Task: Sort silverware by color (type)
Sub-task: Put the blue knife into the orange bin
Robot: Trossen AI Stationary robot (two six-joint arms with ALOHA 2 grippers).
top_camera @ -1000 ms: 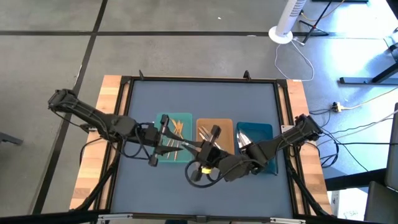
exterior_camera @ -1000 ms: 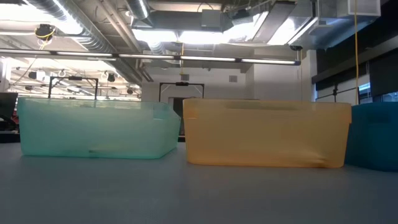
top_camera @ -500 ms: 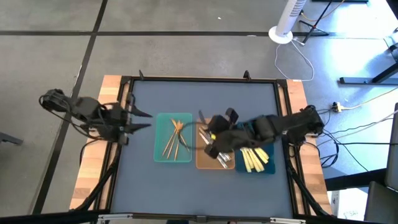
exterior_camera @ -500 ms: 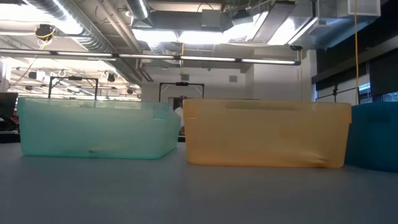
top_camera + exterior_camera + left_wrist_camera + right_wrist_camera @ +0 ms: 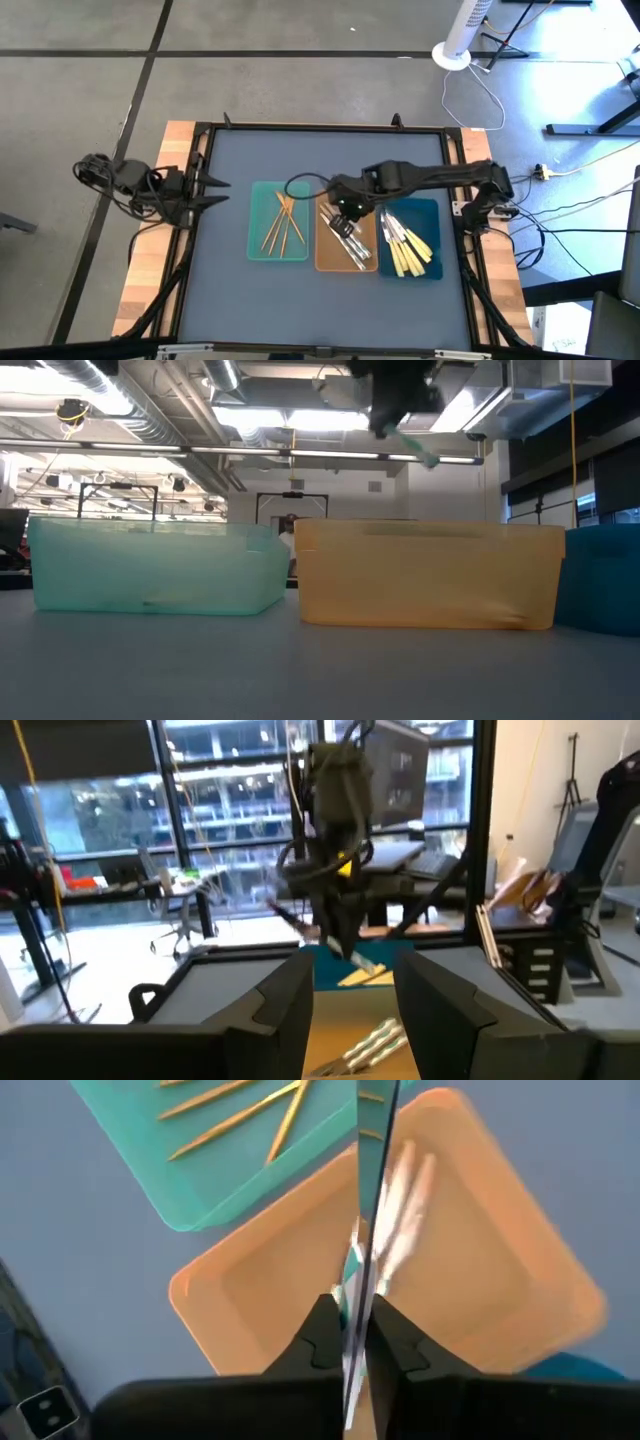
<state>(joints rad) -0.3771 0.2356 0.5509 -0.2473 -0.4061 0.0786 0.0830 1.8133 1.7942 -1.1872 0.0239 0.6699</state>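
**Right arm carrying a silver utensil over the tan tray; left arm pulled back**

The right gripper (image 5: 347, 207) is now hovering above the translucent orange-tan rectangular tray (image 5: 325, 262), having come down there from higher up within the last second. Its fingers are clenched on a slim all-silver utensil (image 5: 372, 1200), which is hanging over the silver pieces (image 5: 350, 240) already lying in that tray. In the low view the utensil (image 5: 412, 447) is showing well above the tray's rim, so it is not yet set down.

The left gripper (image 5: 213, 193) is sitting at the table's left edge, fingers spread and holding nothing; a second ago it was reaching in beside the translucent teal rectangular tray (image 5: 262, 250), and it has since withdrawn.

The thin gold sticks (image 5: 281, 222) are lying in the teal tray, and the yellow-handled, silver-tipped utensils (image 5: 408, 250) are resting in the dark-blue tray (image 5: 430, 210). No loose piece is showing on the grey-blue table mat (image 5: 320, 160), so this silver piece is likely the last to place.
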